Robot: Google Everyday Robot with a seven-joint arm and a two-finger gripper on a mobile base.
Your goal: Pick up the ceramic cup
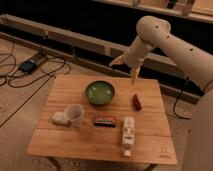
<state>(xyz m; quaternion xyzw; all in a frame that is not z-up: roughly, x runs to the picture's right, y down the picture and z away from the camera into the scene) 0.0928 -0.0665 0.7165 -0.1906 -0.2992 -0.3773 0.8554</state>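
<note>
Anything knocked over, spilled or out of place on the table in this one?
Only the white bottle looks odd: it lies on its side near the front edge of the table, though no spill shows. The ceramic cup stands upright, mouth up. The hand hangs open above the table's far side, touching nothing.

A wooden worktop (60,142) carries a green bowl (100,92) near the far edge, with the claw (126,69) hanging just beyond it to the right. There is also a reddish-brown item (136,101), a white speckled block (59,118), a dark flat packet (105,121) and a white bottle (128,133) lying down. Cables (35,67) cross the floor.
</note>
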